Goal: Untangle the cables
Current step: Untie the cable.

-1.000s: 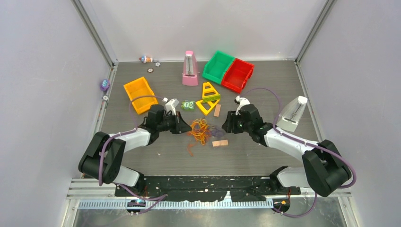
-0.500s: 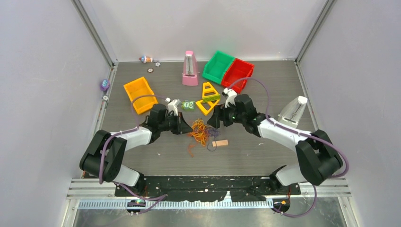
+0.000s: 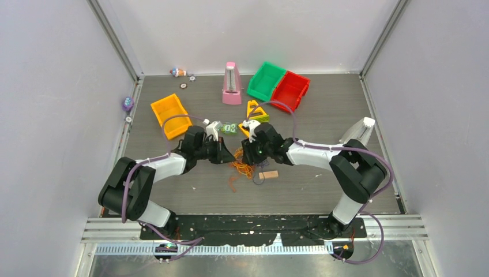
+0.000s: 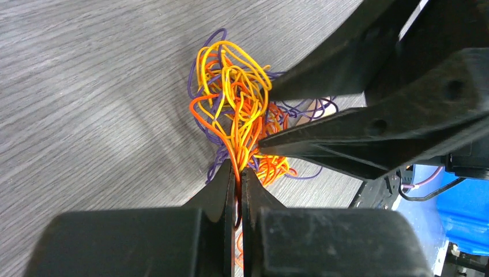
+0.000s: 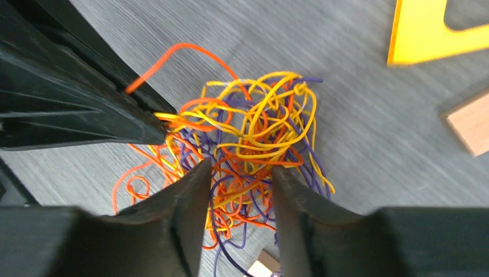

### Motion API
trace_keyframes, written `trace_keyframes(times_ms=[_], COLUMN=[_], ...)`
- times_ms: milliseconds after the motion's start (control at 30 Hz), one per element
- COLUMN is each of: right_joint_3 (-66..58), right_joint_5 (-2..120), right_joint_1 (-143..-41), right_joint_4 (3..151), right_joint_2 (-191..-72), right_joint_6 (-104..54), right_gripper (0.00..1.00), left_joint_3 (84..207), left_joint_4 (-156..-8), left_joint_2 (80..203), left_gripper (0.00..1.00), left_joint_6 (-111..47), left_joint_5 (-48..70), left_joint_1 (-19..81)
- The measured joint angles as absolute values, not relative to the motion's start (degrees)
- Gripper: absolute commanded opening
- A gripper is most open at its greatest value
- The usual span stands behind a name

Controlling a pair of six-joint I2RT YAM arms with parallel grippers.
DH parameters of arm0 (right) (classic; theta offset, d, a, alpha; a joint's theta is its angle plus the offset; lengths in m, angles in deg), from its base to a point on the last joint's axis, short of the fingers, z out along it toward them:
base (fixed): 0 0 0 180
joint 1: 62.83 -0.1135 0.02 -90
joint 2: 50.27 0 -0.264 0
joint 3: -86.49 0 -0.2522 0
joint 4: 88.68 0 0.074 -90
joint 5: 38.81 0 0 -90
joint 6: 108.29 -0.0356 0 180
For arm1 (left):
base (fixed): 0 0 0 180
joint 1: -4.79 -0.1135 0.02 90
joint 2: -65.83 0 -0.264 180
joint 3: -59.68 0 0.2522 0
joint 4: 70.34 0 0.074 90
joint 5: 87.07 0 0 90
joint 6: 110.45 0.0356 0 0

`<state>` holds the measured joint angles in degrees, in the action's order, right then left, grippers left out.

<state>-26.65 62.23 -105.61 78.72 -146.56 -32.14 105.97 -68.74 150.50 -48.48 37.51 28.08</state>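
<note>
The cables (image 3: 245,165) lie as a small orange, yellow and purple tangle on the grey table between both arms. My left gripper (image 3: 233,156) is at the tangle's left edge. In the left wrist view it (image 4: 239,171) is shut on a few orange and yellow strands of the cables (image 4: 233,109). My right gripper (image 3: 246,157) reaches in from the right and faces the left one. In the right wrist view it (image 5: 241,168) is open, its fingers straddling the top of the cables (image 5: 259,138) with loose strands between them, none pinched.
A wooden block (image 3: 268,174) lies just right of the tangle. Yellow triangles (image 3: 254,111) and a small green piece (image 3: 230,128) sit behind it. Farther back stand an orange bin (image 3: 169,114), a pink metronome (image 3: 232,83), green (image 3: 265,81) and red (image 3: 290,90) bins; a white metronome (image 3: 360,131) is at right.
My right arm has swung left across the table onto the tangle, its jaws widening and then narrowing partway. The left gripper has kept its hold in the same place.
</note>
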Motion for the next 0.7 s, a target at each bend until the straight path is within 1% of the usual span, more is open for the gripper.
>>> trace_keyframes(times_ms=[33,100,167,267,333,400,533,633,667,700], right_joint_3=[-26.74,-27.61,-28.73,-30.71,-33.36,-36.0,-41.38,-42.84,-43.11,-43.22], right_joint_5=[61.05,57.86,53.95,48.79,45.73,45.1,41.05,40.55,40.99,41.54], right_joint_1=[-106.18,-107.16,-107.29,-106.81,-104.95,-101.65,-93.39,-90.66,-90.64,-90.7], right_joint_4=[78.11,77.43,77.09,76.21,75.47,75.75,75.18,74.55,74.29,73.98], right_joint_2=[-146.91,-147.02,-146.38,-143.91,-140.15,-135.67,-126.67,-125.49,-125.51,-125.51], right_joint_6=[-32.03,-31.96,-32.73,-33.73,-34.91,-36.75,-39.7,-40.12,-40.12,-40.09], right_gripper=[0.21,0.08,0.06,0.05,0.05,0.05,0.05,0.06,0.12,0.21], left_joint_3=[105.97,105.97,105.97,105.25,103.94,103.15,102.5,102.48,102.48,102.52], left_joint_4=[-68.81,-69.07,-69.77,-70.69,-71.8,-72.72,-76.81,-77.94,-77.97,-77.97], left_joint_2=[150.5,150.47,150.02,147.0,142.58,139.33,134.72,135.02,135.57,136.29], left_gripper=[0.0,0.0,0.0,0.0,0.0,0.0,0.0,0.0,0.0,0.0], left_joint_6=[-48.46,-48.42,-48.27,-48.03,-47.74,-47.76,-48.03,-48.05,-48.03,-47.92], left_joint_5=[37.47,37.19,36.07,33.36,29.34,25.58,13.73,11.44,11.7,12.05], left_joint_1=[28.08,28.08,28.32,28.69,28.74,28.87,28.15,27.75,27.75,27.75])
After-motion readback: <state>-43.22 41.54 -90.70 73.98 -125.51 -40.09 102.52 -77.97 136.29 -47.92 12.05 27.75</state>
